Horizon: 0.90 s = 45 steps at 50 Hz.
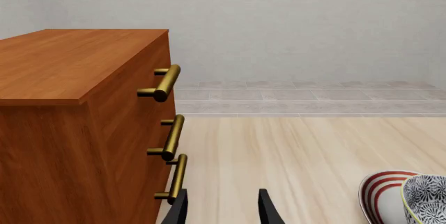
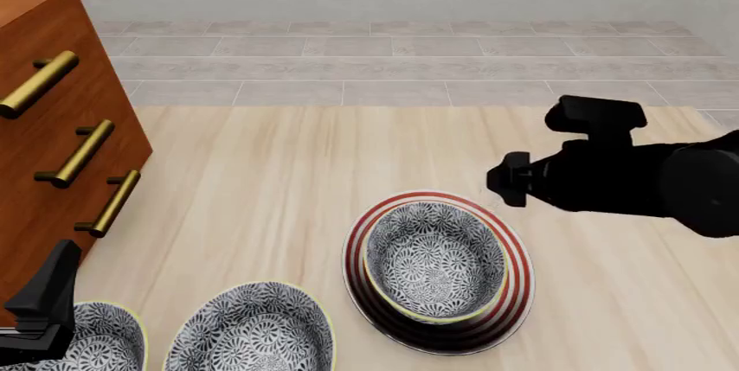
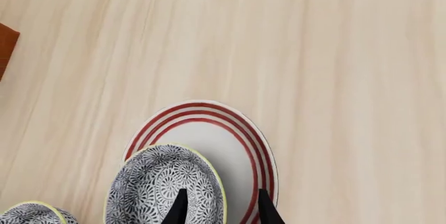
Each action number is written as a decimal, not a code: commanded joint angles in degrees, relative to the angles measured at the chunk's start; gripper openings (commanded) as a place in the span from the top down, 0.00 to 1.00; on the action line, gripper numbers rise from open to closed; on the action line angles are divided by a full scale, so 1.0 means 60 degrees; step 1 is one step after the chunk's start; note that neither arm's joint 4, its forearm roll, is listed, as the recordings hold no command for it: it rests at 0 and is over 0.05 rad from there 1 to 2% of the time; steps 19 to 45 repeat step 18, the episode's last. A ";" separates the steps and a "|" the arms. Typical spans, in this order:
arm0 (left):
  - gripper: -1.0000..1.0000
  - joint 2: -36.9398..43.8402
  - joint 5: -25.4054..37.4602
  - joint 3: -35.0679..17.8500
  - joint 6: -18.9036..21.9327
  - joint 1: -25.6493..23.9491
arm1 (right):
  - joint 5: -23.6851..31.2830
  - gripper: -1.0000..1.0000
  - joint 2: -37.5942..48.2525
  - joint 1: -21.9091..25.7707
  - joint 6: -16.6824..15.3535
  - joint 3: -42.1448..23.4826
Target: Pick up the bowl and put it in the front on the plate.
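Observation:
The navy-and-white floral bowl (image 2: 435, 259) sits inside the white plate with red rings (image 2: 517, 297) at the front middle of the table. My right gripper (image 2: 504, 182) hovers above the plate's far right side. In the right wrist view its open fingers (image 3: 223, 211) frame the edge of the bowl (image 3: 164, 182) and the plate (image 3: 230, 151) below, holding nothing. My left gripper (image 2: 47, 297) is low at the front left, open and empty (image 1: 223, 211). The plate (image 1: 379, 192) and the bowl (image 1: 426, 198) show at the edge of the left wrist view.
Two look-alike floral bowls (image 2: 254, 332) (image 2: 99, 341) stand on the table at the front left, by my left gripper. A wooden drawer cabinet (image 2: 47, 129) with brass handles (image 2: 81, 155) fills the left side. A tiled floor and a wall lie beyond the table.

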 commanded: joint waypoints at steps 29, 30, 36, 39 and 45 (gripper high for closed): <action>0.00 0.0000 0.0000 0.0000 0.0000 0.0000 | -0.1004 0.00 -0.1600 -0.0320 0.0197 0.0986; 0.00 0.0000 0.0000 0.0000 0.0000 0.0000 | -0.1004 0.00 -0.1600 -0.0320 0.0197 0.0986; 0.00 0.0000 0.0000 0.0000 0.0000 0.0000 | -0.1004 0.00 -0.1600 -0.0320 0.0197 0.0986; 0.00 0.0000 0.0000 0.0000 0.0000 0.0000 | -0.1004 0.00 -0.1600 -0.0320 0.0197 0.0986; 0.00 0.0000 0.0000 0.0000 0.0000 0.0000 | -0.1004 0.00 -0.1600 -0.0320 0.0197 0.0986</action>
